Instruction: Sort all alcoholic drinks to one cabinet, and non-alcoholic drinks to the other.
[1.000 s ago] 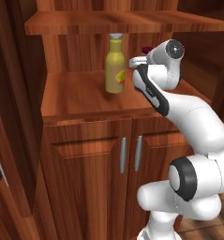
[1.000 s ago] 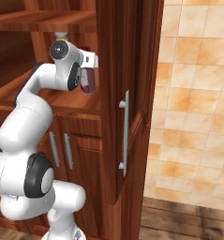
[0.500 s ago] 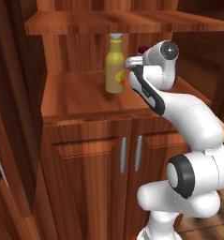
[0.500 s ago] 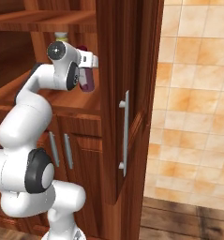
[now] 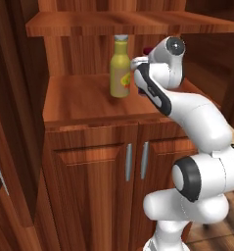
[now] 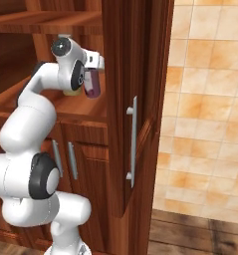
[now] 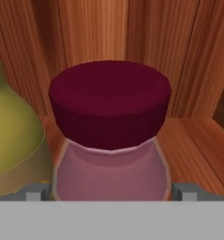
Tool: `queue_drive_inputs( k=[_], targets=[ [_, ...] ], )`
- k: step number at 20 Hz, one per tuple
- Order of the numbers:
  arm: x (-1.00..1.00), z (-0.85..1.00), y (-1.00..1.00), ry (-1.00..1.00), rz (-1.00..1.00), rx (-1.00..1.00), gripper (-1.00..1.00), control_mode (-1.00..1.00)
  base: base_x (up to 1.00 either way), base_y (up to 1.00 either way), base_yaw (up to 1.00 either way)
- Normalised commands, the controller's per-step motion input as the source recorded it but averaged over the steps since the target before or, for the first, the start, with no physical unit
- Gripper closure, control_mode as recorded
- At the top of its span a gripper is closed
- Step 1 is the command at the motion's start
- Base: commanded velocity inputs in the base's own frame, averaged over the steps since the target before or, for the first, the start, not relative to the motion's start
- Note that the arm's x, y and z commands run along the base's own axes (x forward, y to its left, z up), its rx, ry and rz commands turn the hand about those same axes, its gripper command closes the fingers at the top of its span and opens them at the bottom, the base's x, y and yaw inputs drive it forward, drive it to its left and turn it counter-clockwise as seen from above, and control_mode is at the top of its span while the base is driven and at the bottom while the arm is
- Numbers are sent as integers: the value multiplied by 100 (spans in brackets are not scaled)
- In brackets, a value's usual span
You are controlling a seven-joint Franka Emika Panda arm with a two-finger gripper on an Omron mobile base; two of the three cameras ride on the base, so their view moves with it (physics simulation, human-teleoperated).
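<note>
A bottle with a dark maroon top over a pinkish part [image 7: 111, 122] stands on the plank shelf [image 5: 79, 98] of the reddish-brown cabinet, close to its back corner. My gripper [image 7: 112, 192] is open, one fingertip [image 7: 38, 192] on each side of the bottle's upper part. From the right base view the same bottle [image 6: 93, 84] shows just below the white hand. The mustard-yellow bottle with grey cap and red label [image 5: 120, 68] stands upright right beside it, seen at the left edge of the hand view [image 7: 10, 140].
The cabinet's open right door [image 6: 125, 60] with its silver bar handle [image 6: 132, 142] stands close to the hand. An upper shelf [image 5: 113, 22] hangs low above. Below are two shut doors with silver handles [image 5: 128, 162]. A tiled wall [image 6: 205, 99] lies to the right.
The hand has shifted only slightly at the shelf. The gripper stays open around the maroon and pink bottle, and that bottle has moved a little closer to the yellow one, which stands where it was.
</note>
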Motion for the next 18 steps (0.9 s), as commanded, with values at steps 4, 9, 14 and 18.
queue_drive_inputs(
  k=[4, 9, 14, 18],
  targets=[
    [0, 17, -1, 23, 0, -7, -100, -100, 0, 0, 0],
    [0, 16, -2, 11, 0, -4, -100, -100, 0, 0, 0],
    [-39, 0, -2, -4, 0, 0, -100, -100, 0, 0, 0],
    [-96, -1, 0, -7, 0, 0, -100, -100, 0, 0, 0]
  ],
)
